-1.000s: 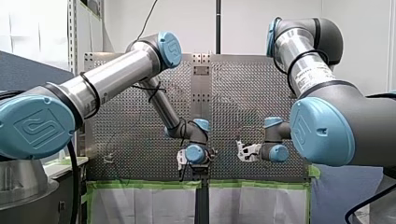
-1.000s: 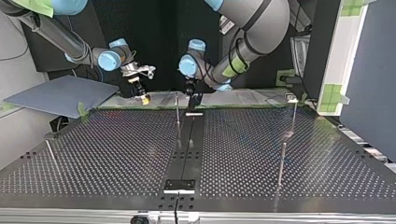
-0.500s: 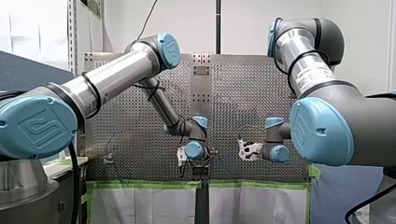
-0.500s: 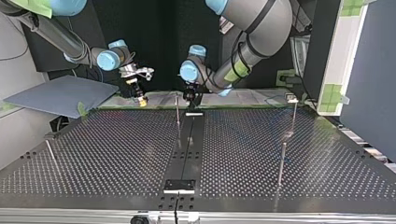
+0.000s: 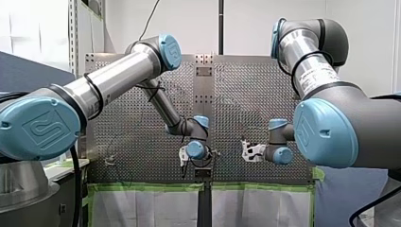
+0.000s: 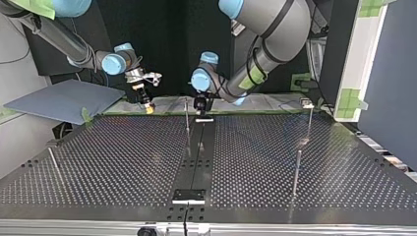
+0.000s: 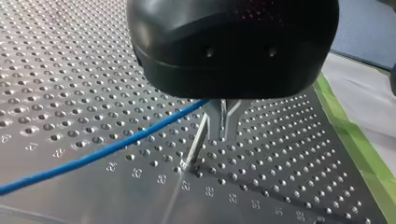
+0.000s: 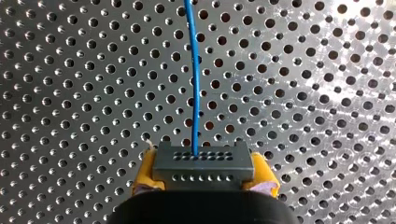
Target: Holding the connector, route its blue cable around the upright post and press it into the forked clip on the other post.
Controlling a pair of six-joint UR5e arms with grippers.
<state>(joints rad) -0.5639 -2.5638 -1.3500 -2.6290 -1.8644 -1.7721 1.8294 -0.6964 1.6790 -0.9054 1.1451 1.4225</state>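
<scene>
Grey connector block [image 8: 203,161], clamped in our right gripper [image 8: 204,178]; blue cable [image 8: 192,79] runs straight ahead. Slim metal post [image 7: 197,140]: just beside our left gripper [image 7: 224,135], seemingly pinched shut.

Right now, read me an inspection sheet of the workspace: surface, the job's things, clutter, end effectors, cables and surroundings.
Surface: perforated table with a dark strip down its middle.
Job's things: connector in the right end effector; thin posts, one just beside the left end effector; forked clip not made out.
Clutter: nothing seen.
End effectors: right one shut on the connector, a yellow pad at each side; left one low over the table, grip cannot be told.
Cables: blue cable leaves the connector straight ahead; in the left wrist view it runs up to the left end effector.
Surroundings: grey sheet and green tape past the table's edges.
</scene>
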